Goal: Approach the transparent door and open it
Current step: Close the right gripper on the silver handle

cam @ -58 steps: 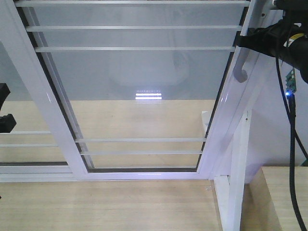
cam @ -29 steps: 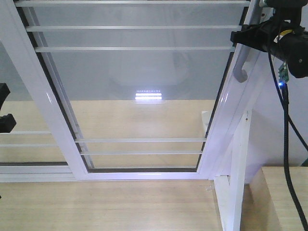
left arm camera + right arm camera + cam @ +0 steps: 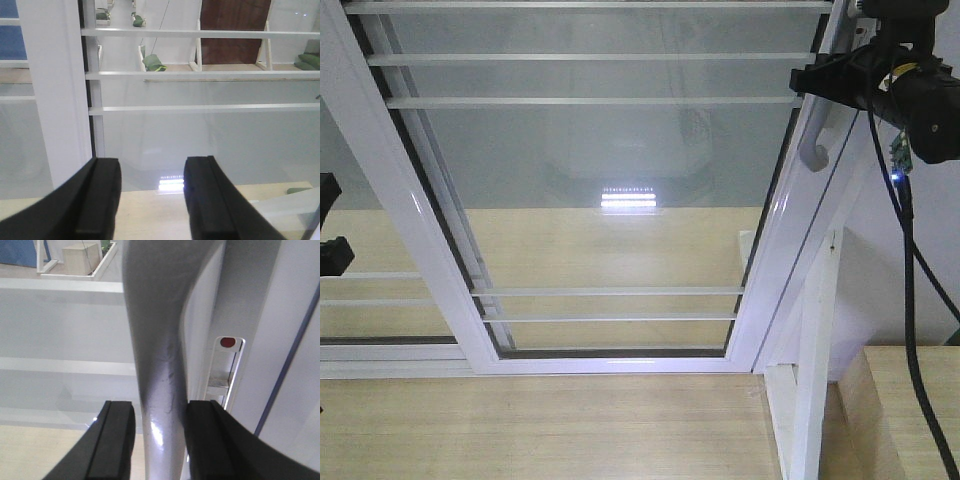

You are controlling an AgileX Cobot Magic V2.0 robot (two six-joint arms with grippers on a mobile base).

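Pale wood floor point(image 3: 570, 430) along bottom of front view; more of the same beyond the glass, bright glare patch mid-pane. Through left wrist view: white racks, green bundles, brown panel far back. Centre of front view: door point(image 3: 610, 180), handle point(image 3: 812, 140) on its right stile. Slanted white post point(image 3: 815, 330) just beside that stile; wooden box point(image 3: 900, 410) lower right. Black cable point(image 3: 910, 300) hanging right of the post. Up at handle: right gripper point(image 3: 160, 410), jaws around it, not closed tight. Facing the glass: left gripper point(image 3: 151, 165), jaws apart, holding nothing.
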